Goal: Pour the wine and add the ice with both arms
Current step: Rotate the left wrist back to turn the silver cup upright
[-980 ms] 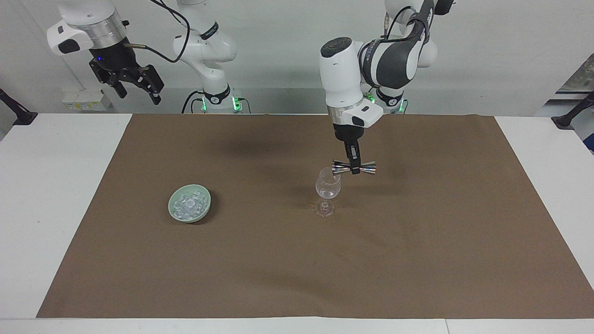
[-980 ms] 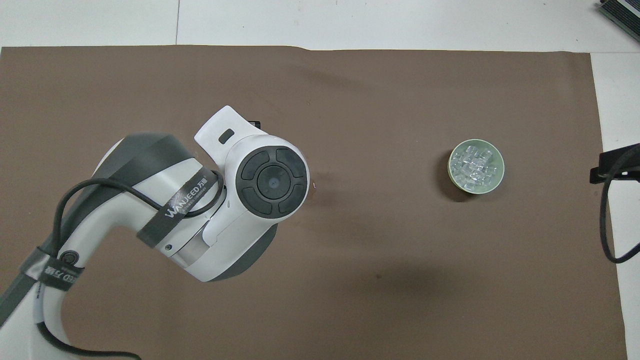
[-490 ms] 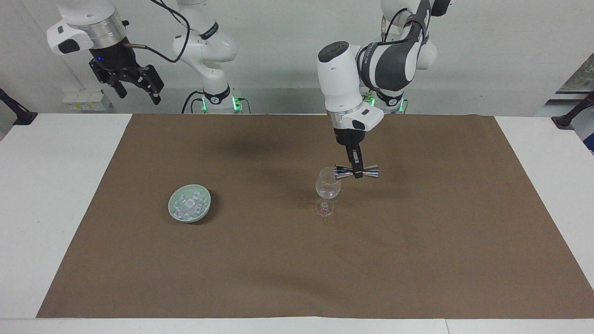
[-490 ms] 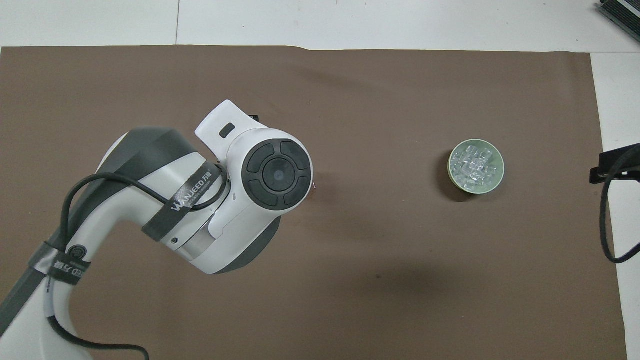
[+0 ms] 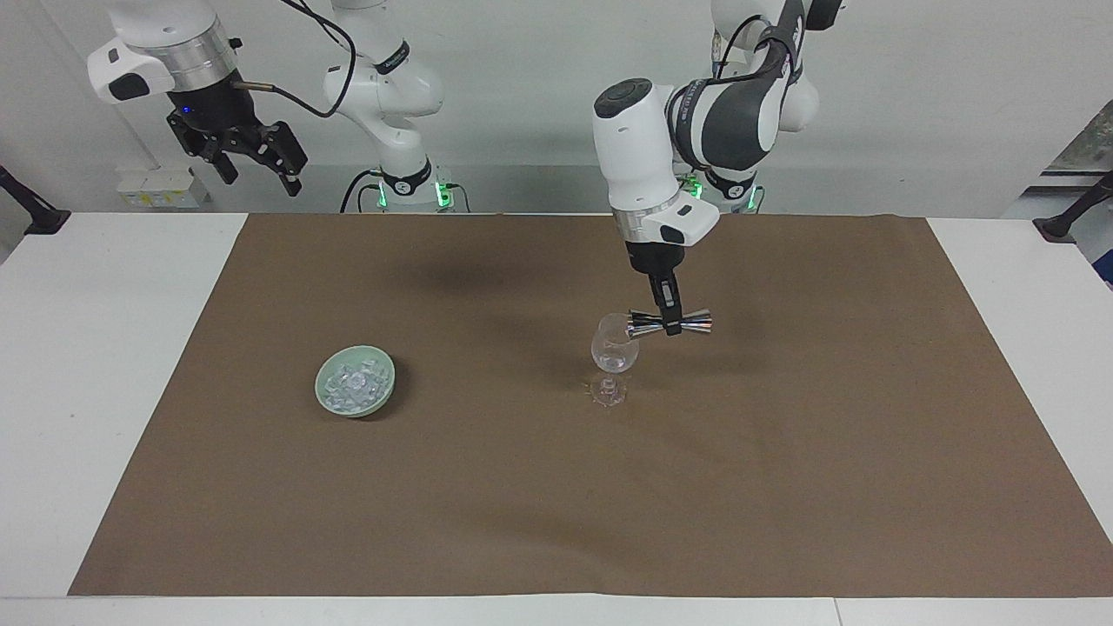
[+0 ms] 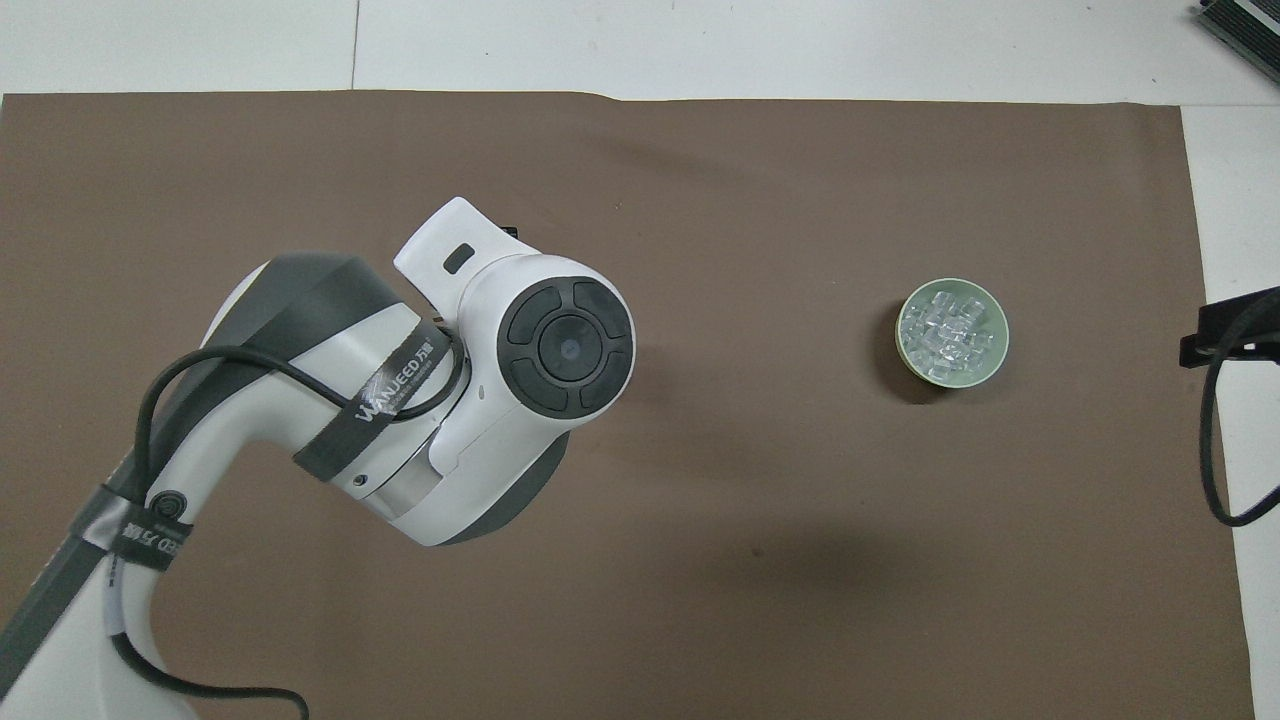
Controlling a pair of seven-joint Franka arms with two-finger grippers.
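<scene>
A clear stemmed glass (image 5: 614, 352) stands upright near the middle of the brown mat (image 5: 522, 487). My left gripper (image 5: 669, 326) is shut on the waist of a shiny double-ended metal jigger (image 5: 691, 324), held sideways with one end at the glass's rim. In the overhead view the left arm's wrist (image 6: 520, 360) hides the glass and the jigger. The ice (image 5: 354, 385) (image 6: 950, 330) fills a pale green bowl (image 5: 323, 389) (image 6: 985, 372) toward the right arm's end of the table. My right gripper (image 5: 252, 156) waits open, high above the table's edge by its base.
The brown mat (image 6: 800, 550) covers most of the white table (image 5: 104, 348). Black clamp mounts (image 5: 30, 209) (image 5: 1074, 213) stand at both ends of the table. A dark cable (image 6: 1215, 430) loops at the right arm's end in the overhead view.
The left arm has shifted slightly and the jigger is still level at the glass's rim. The right arm has hardly moved.
</scene>
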